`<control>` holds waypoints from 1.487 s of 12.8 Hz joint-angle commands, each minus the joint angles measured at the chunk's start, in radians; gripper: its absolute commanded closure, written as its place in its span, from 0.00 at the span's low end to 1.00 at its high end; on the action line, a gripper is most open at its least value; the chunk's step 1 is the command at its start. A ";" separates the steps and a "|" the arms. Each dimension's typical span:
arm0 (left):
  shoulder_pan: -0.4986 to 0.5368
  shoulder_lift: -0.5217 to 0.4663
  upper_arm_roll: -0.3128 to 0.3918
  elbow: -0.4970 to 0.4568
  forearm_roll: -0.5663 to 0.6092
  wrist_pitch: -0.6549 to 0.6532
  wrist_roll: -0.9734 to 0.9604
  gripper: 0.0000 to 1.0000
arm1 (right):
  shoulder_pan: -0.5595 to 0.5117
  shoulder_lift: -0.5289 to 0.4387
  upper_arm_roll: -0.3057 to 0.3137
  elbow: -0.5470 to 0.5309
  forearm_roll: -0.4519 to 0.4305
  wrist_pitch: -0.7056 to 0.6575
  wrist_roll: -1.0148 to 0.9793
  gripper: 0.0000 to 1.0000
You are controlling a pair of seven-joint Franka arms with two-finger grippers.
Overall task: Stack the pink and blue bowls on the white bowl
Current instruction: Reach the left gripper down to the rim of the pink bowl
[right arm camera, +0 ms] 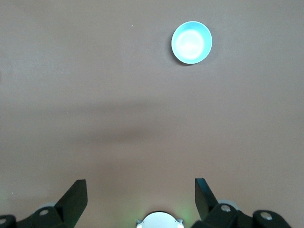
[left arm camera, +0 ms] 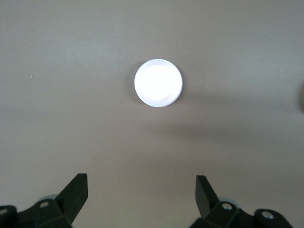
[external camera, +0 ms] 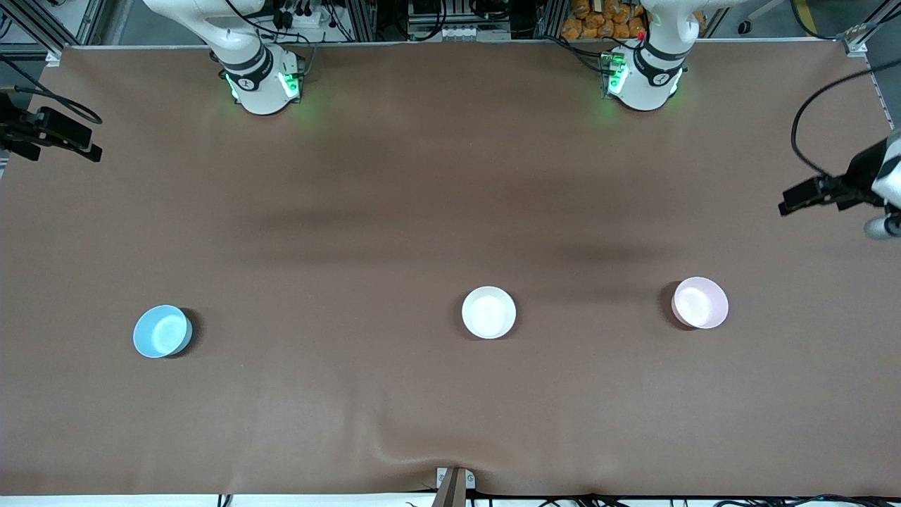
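Three bowls sit apart in a row on the brown table. The blue bowl (external camera: pixel 162 331) is toward the right arm's end, the white bowl (external camera: pixel 488 312) is in the middle, and the pink bowl (external camera: pixel 699 303) is toward the left arm's end. Both grippers are at the side edges of the front view, high above the table. My left gripper (left arm camera: pixel 141 178) is open and empty; a pale bowl (left arm camera: pixel 158 82), washed out by glare, apparently the pink one, lies far below it. My right gripper (right arm camera: pixel 140 183) is open and empty, with the blue bowl (right arm camera: pixel 191 42) far below.
My black grippers hang at both ends of the table (external camera: pixel 49 130) (external camera: pixel 838 190). The arm bases (external camera: pixel 264 84) (external camera: pixel 640 77) stand along the table's edge farthest from the front camera. A small clamp (external camera: pixel 454 484) sits at the nearest edge, where the cloth wrinkles.
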 commanded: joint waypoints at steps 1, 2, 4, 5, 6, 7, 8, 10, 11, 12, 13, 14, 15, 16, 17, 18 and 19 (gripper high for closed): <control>0.054 0.051 -0.008 -0.120 -0.023 0.190 0.010 0.00 | -0.001 0.001 0.000 0.009 -0.012 0.000 0.010 0.00; 0.048 0.082 -0.008 -0.152 -0.023 0.279 0.010 0.00 | -0.003 0.001 0.000 0.009 -0.012 0.000 0.012 0.00; 0.056 0.175 -0.010 -0.182 -0.023 0.413 0.009 0.00 | -0.001 0.001 0.000 0.011 -0.012 0.002 0.012 0.00; 0.056 0.221 -0.010 -0.186 -0.023 0.462 0.009 0.00 | 0.000 0.001 0.000 0.011 -0.012 0.000 0.012 0.00; 0.056 0.246 -0.010 -0.205 -0.023 0.514 0.009 0.00 | 0.002 0.001 0.000 0.009 -0.011 0.000 0.012 0.00; 0.057 0.267 -0.008 -0.226 -0.023 0.568 0.010 0.00 | 0.003 0.001 0.002 0.008 -0.011 0.000 0.010 0.00; 0.079 0.290 -0.010 -0.237 -0.023 0.616 0.010 0.00 | 0.005 0.001 0.002 0.008 -0.011 0.000 0.012 0.00; 0.097 0.339 -0.011 -0.232 -0.023 0.653 0.010 0.00 | 0.002 0.001 0.002 0.008 -0.011 0.000 0.012 0.00; 0.097 0.358 -0.011 -0.228 -0.025 0.659 0.009 0.00 | 0.002 0.001 0.002 0.008 -0.011 0.000 0.010 0.00; 0.097 0.372 -0.013 -0.226 -0.025 0.661 0.009 0.00 | 0.002 0.001 0.002 0.008 -0.011 0.000 0.010 0.00; 0.096 0.387 -0.013 -0.225 -0.025 0.661 0.009 0.00 | 0.003 0.001 0.002 0.006 -0.011 0.000 0.012 0.00; 0.097 0.389 -0.013 -0.225 -0.025 0.662 0.007 0.07 | 0.005 0.002 0.002 0.008 -0.011 0.000 0.012 0.00; 0.094 0.392 -0.013 -0.226 -0.025 0.661 0.009 0.12 | 0.003 0.001 0.002 0.008 -0.011 0.000 0.010 0.00; 0.091 0.408 -0.013 -0.223 -0.025 0.662 0.009 0.15 | 0.002 0.001 0.000 0.006 -0.011 0.000 0.012 0.00; 0.090 0.419 -0.013 -0.220 -0.026 0.662 0.009 0.22 | 0.002 0.001 0.002 0.006 -0.011 -0.001 0.010 0.00; 0.085 0.425 -0.013 -0.220 -0.025 0.673 0.007 0.28 | 0.002 0.002 0.002 0.006 -0.011 0.000 0.010 0.00; 0.085 0.429 -0.014 -0.220 -0.026 0.676 0.007 0.33 | 0.005 0.001 0.002 0.006 -0.011 -0.001 0.012 0.00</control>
